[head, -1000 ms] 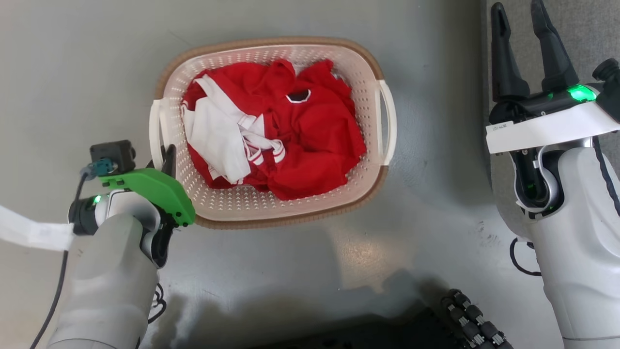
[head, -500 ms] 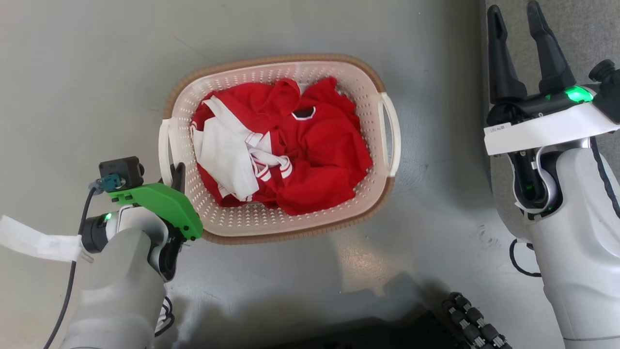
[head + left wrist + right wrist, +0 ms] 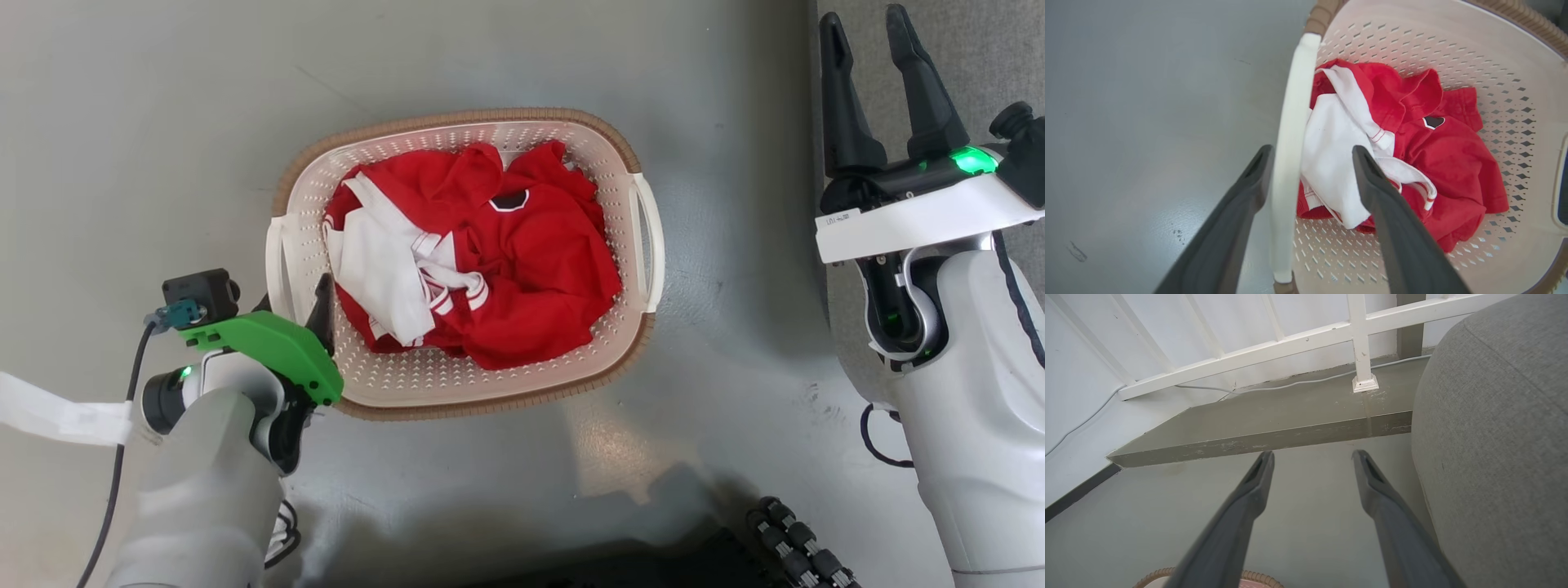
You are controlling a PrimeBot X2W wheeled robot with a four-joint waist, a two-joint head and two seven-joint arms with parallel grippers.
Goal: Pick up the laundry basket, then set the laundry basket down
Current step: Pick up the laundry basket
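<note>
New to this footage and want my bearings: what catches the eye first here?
A cream laundry basket with a brown rim sits on the grey floor, heaped with red and white clothes. The left pincer stands open astride its white loop handle, one finger outside, one inside the basket. The right pincer, open and empty, is off to the basket's right.

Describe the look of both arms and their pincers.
Both forearms are pale grey; fingers long, dark, tapered. Behind the left pincer: green cover, small black camera, black cable, white strip. Behind the right pincer: white labelled plate, green light.
</note>
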